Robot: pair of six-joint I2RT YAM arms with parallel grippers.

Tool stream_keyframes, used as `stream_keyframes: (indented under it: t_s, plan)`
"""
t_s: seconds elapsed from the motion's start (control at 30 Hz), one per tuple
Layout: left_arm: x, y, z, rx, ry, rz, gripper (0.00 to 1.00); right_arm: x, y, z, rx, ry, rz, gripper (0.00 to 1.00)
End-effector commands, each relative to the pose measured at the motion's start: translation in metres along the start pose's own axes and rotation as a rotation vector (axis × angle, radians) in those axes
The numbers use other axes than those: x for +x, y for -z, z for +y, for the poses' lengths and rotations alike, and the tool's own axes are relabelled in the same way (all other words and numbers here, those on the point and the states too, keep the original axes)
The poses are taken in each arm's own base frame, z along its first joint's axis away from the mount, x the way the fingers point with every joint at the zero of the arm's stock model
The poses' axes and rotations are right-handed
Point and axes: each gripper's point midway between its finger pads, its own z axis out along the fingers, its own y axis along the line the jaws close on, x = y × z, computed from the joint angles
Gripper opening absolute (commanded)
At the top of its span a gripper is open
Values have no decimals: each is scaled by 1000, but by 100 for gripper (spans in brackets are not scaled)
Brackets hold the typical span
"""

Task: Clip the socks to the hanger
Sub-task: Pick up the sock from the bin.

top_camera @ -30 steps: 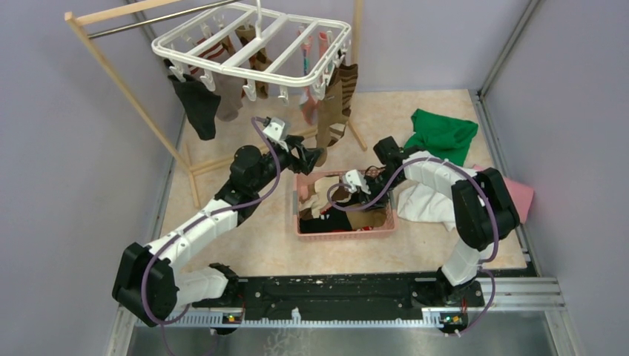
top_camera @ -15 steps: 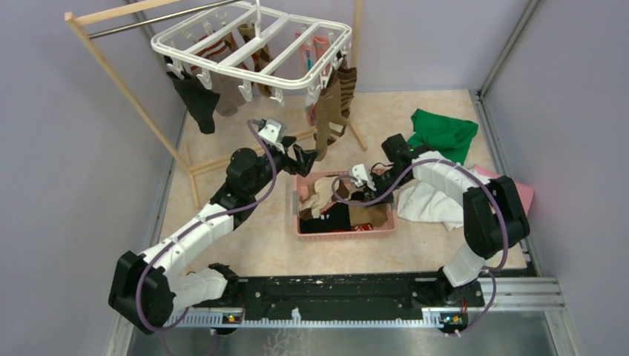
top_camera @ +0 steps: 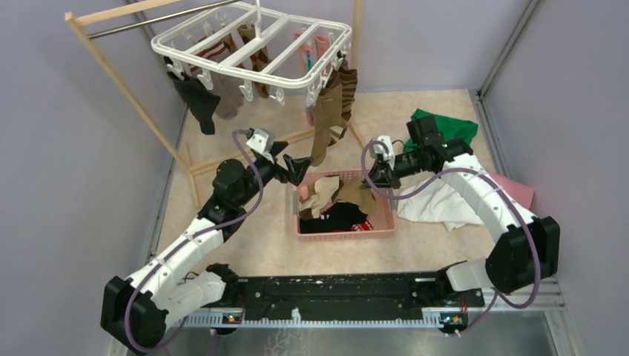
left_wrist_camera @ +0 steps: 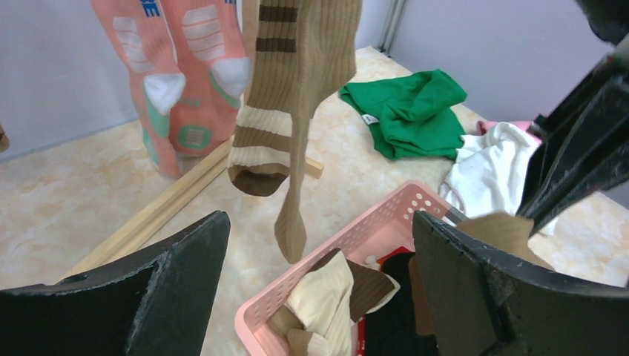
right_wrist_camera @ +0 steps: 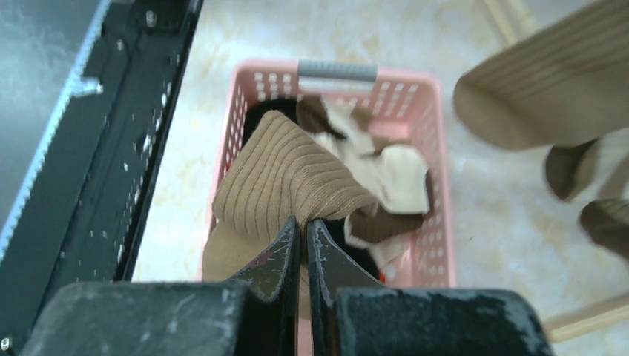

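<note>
The white grid hanger (top_camera: 252, 46) hangs from the wooden rack, with a black sock (top_camera: 196, 100), a pink-teal sock (left_wrist_camera: 185, 74) and a brown-cream striped sock (left_wrist_camera: 274, 96) among those clipped to it. My right gripper (right_wrist_camera: 303, 220) is shut on a tan ribbed sock (right_wrist_camera: 285, 178) and holds it just above the pink basket (top_camera: 345, 232). More socks lie in that basket (left_wrist_camera: 386, 219). My left gripper (left_wrist_camera: 319, 222) is open and holds nothing. It hovers by the basket's far left corner, below the striped sock (top_camera: 330, 111).
The wooden rack (top_camera: 126, 96) slants down the left side, and its base bar lies on the floor behind the basket. A green cloth (top_camera: 445, 126), a white cloth (top_camera: 438, 204) and a pink cloth (top_camera: 519, 193) lie to the right. The black rail (right_wrist_camera: 119, 148) runs along the near edge.
My right gripper has shut on the tan sock and lifted it out of the basket. My left gripper has opened wider and drawn back left. The hanger swung slightly.
</note>
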Motion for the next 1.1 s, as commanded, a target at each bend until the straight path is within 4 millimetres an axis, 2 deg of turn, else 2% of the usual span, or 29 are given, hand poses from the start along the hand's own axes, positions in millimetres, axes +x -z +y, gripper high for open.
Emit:
stream_keyframes:
  t_s: [0.0,0.13,0.23,0.43,0.53,0.7,0.93,1.07]
  plan:
    - [-15,16,-19,91,29,-47,98,-93,22,-6,52,69,-253,0]
    - [-29,33,-47,231,31,-88,98,-123,29,-6,70,29,-355,0]
    - [-34,46,-67,337,49,-93,98,-137,34,-8,94,11,-407,0]
    - [-39,63,-84,395,307,-121,98,-147,38,-17,178,-12,-468,0]
    - [-48,68,-79,356,478,-186,98,-137,33,-17,195,-5,-442,0]
    - [-40,67,-65,267,623,-193,98,-122,24,-17,213,38,-392,0]
    - [-21,57,-62,244,1112,-109,98,-134,18,-27,287,109,-427,0]
    - [-18,52,-59,227,1283,-85,98,-136,12,-30,294,116,-437,0]
